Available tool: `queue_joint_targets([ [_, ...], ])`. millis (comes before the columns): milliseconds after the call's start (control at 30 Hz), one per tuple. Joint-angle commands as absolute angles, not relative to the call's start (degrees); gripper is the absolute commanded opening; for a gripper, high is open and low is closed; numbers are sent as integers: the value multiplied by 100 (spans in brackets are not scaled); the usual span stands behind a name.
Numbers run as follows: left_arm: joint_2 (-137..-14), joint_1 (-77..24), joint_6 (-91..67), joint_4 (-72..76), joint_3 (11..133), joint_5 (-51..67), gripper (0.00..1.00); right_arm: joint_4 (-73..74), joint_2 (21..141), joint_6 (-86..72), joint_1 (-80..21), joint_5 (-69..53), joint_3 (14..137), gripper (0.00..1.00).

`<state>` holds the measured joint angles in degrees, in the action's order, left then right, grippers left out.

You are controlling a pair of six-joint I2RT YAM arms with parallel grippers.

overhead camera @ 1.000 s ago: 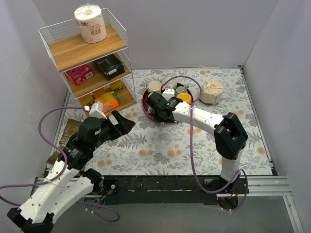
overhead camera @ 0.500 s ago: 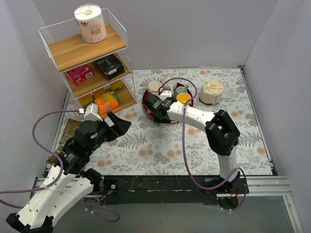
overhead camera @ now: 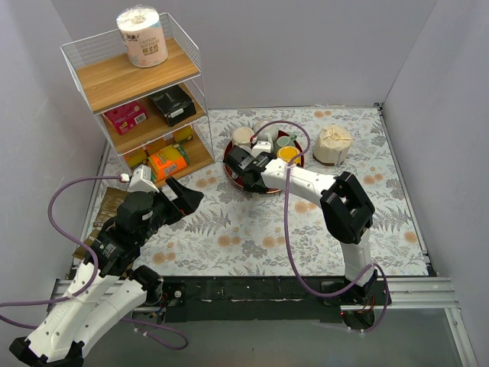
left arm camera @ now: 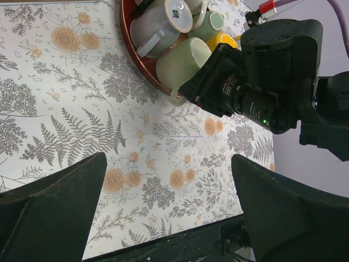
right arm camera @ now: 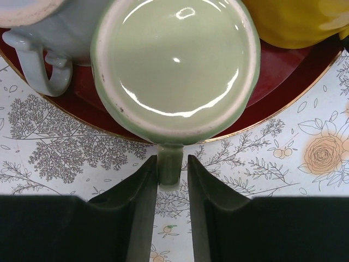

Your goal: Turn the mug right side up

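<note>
A pale green mug point(right arm camera: 174, 60) stands upside down, base up, at the near rim of a red tray point(right arm camera: 283, 103). Its handle point(right arm camera: 170, 164) juts out over the floral cloth. My right gripper point(right arm camera: 173, 164) straddles that handle with the jaws narrowly apart; the left finger touches it and a thin gap shows on the right. In the left wrist view the mug point(left arm camera: 182, 63) sits beside the right gripper point(left arm camera: 188, 90). My left gripper point(left arm camera: 168, 161) is wide open and empty over the cloth, well short of the tray point(overhead camera: 252, 191).
The tray also holds a white mug point(left arm camera: 147, 33), a yellow cup point(right arm camera: 294, 19) and several other cups. A wire shelf point(overhead camera: 137, 99) with boxes and a paper roll point(overhead camera: 143, 36) stands back left. A cream bundle point(overhead camera: 334, 144) lies right of the tray.
My right gripper has lowered a little and is closing on the mug handle. My left arm has barely moved.
</note>
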<state>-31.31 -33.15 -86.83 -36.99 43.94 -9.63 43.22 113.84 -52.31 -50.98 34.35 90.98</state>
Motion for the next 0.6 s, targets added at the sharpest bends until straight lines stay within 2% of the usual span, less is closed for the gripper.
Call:
queue_joint_targets([
  [0, -3076, -3322, -8727, -3814, 4342, -1142, 98, 4351, 11434, -5291, -5045, 3612, 9264, 33],
  [100, -3076, -3322, -8754, -3841, 4342, -1151, 98, 4263, 11426, -5274, -5036, 3612, 9203, 29],
  [200, -3067, -3322, -8780, -3858, 4342, -1143, 98, 4070, 11373, -5186, -5019, 3586, 9106, 21],
  [300, -3067, -3322, -8789, -3867, 4351, -1143, 98, 3982, 11338, -5054, -5027, 3481, 9044, 4],
  [333, -3050, -3322, -8806, -3876, 4333, -1143, 98, 3955, 11294, -5019, -5027, 3463, 8992, 1],
  [567, -2997, -3322, -8851, -3788, 4263, -1011, 98, 3841, 10732, -4817, -5027, 3454, 8702, 1],
])
